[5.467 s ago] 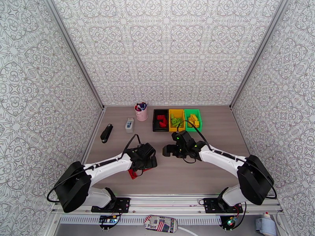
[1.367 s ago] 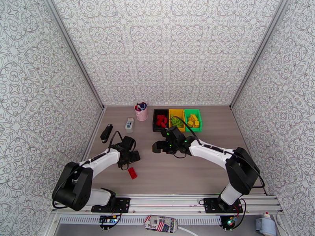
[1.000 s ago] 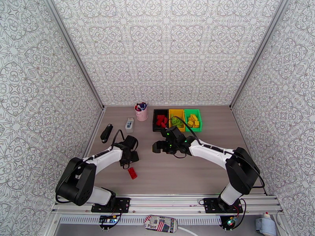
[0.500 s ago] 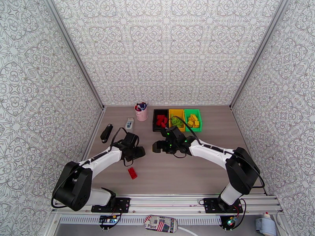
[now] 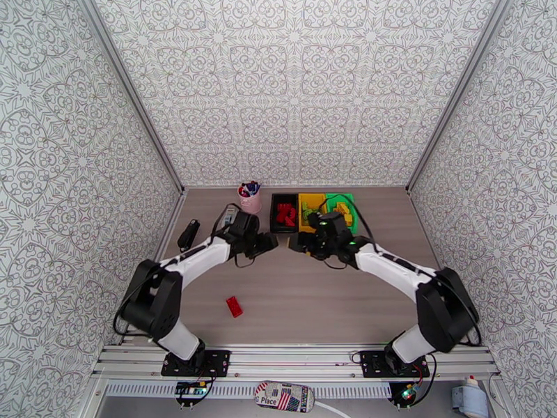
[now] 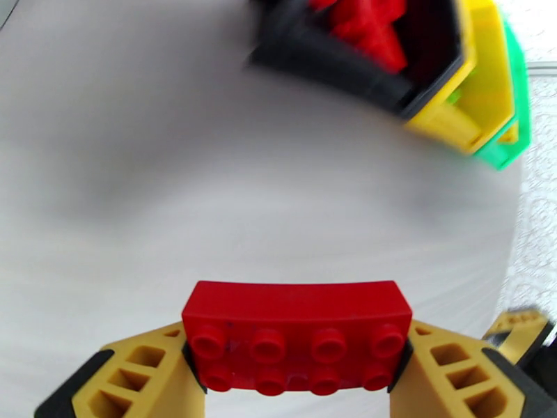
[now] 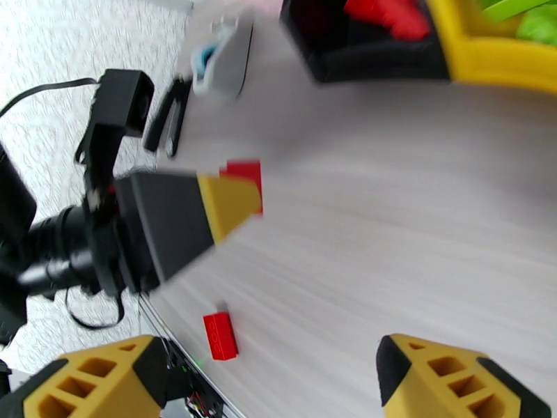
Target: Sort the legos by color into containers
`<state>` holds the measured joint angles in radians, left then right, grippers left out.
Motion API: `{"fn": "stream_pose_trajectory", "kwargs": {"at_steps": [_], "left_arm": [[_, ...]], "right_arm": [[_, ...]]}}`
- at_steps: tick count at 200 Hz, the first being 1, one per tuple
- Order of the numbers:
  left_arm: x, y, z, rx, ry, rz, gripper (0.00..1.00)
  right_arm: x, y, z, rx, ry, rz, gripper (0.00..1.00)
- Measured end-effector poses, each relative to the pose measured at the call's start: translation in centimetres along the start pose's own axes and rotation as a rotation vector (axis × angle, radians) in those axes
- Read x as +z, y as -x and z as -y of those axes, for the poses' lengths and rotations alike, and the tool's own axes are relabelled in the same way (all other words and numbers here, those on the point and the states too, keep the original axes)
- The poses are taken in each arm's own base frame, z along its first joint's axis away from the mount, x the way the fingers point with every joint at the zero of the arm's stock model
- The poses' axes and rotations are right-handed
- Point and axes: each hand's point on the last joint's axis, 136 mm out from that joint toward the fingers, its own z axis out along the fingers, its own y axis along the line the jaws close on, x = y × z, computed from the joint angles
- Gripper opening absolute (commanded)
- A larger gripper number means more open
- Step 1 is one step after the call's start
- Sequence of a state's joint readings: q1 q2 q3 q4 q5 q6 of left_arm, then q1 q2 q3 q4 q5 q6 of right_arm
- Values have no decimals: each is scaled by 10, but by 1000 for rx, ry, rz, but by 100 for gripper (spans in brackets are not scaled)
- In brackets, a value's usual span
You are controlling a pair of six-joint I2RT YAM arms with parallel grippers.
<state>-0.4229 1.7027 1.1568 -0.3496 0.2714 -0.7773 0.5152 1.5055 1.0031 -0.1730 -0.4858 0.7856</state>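
We see the left gripper (image 6: 297,357) clamped on the held brick (image 6: 297,329), a red one, at the bottom centre of the left wrist view. A yellow finger (image 6: 139,374) presses on each short end, and the studs face the camera. In the top view this gripper sits at mid-frame, just below and left of the black bin (image 5: 277,201), over the table (image 5: 313,301).

The black bin holds red bricks (image 6: 369,26). The yellow bin (image 6: 480,71) touches it, and the green bin (image 6: 516,127) stands past that, all three in the upper right of the left wrist view. Green bricks (image 7: 536,22) lie in the yellow bin.

The right gripper (image 7: 275,381) stands wide, with nothing between its fingers. In the top view it is just right of the left gripper, tip nearly facing tip, below the yellow bin.

A loose brick (image 5: 234,306), also red, lies flat on the table at lower left of centre, well apart from both grippers and from the bins.

At the upper left of the table are a pink cup (image 5: 250,201), a white-and-blue box (image 7: 219,53) and a black stapler (image 5: 188,235).
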Motion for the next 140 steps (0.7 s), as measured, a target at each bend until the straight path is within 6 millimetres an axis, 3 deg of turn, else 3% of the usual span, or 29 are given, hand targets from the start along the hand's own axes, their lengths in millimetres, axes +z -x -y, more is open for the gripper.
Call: {"fn": "stream_pose_trajectory", "kwargs": {"at_steps": [33,59,76,106,140], "left_arm": [[13,53,43,12,-69,67,58],[24,98,67,3,-108,125,73],[32,121,71,-19,-115,149,82],[38,137,58,-60,-88,160,88],[35,130,56,-41,-64,147,88]], "right_arm": [[-29,15,7,10,-1,68,83],[-37,10,13,11,-10,69,83],[-39,3,18,17,-19,58,83],[-41,-4,22,26,-27,46,84],[-42,-8,23,29,-29,40,84]]}}
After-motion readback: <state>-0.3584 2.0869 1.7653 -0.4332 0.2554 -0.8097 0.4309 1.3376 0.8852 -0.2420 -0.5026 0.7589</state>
